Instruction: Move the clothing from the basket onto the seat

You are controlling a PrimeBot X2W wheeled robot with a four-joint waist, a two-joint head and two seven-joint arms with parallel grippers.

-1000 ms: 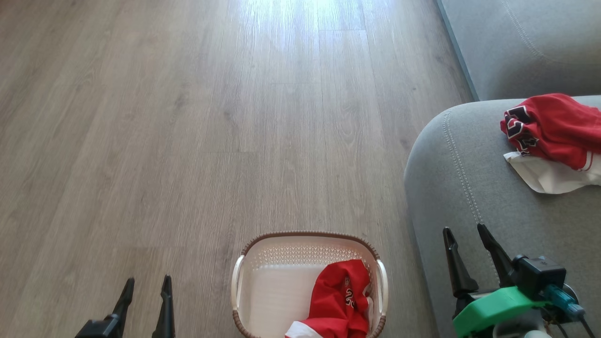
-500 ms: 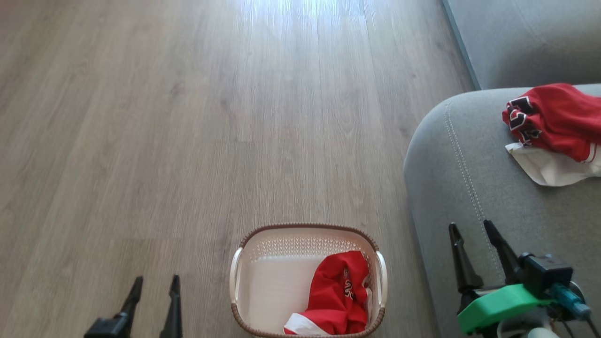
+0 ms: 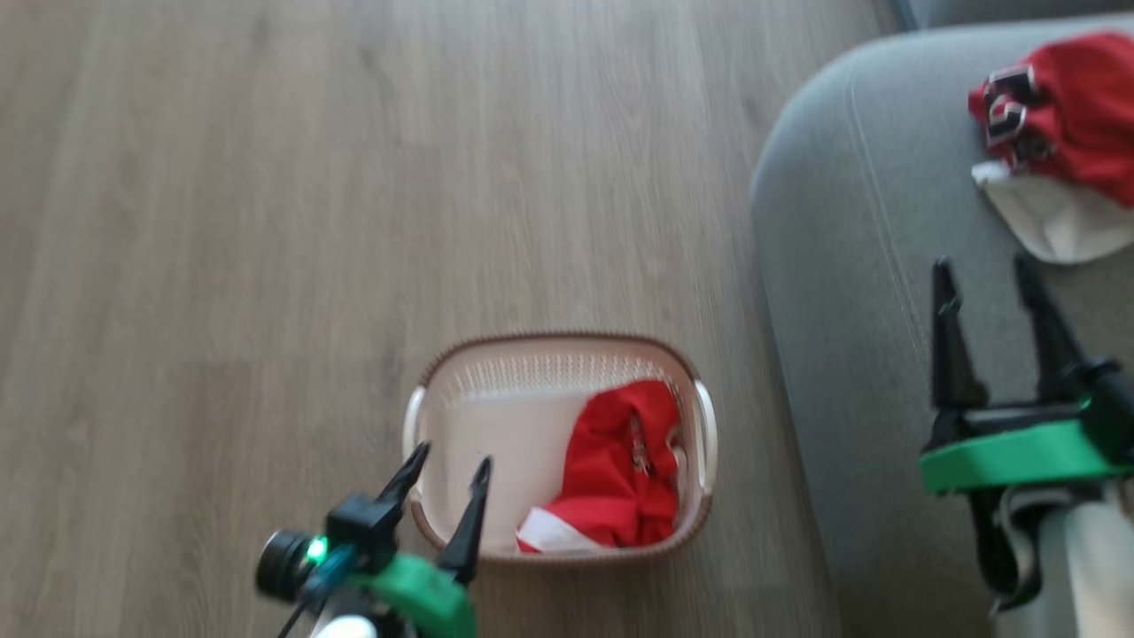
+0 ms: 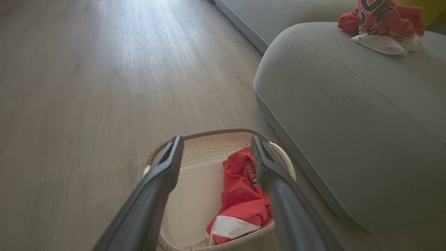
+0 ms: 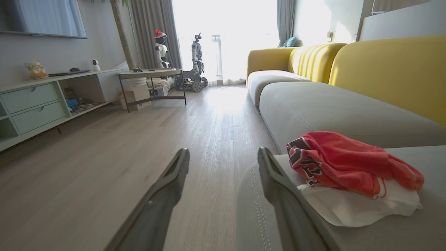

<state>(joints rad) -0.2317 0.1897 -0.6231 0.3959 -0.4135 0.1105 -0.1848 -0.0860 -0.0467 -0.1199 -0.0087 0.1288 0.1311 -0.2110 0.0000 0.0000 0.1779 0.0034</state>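
Head view: crumpled red clothing [image 3: 620,465].

Window [image 5: 230,35] glare on floor [image 5: 209,118]; head view seems blurred.

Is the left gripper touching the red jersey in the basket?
Apart. In the head view, a bare strip of the basket floor shows between the open left gripper and the red jersey.

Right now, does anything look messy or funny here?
Nothing looks broken or spilled, just a bit messy. One red jersey lies crumpled in a heap on the seat, on top of some white fabric. A second jersey is bunched up in the right half of the basket.
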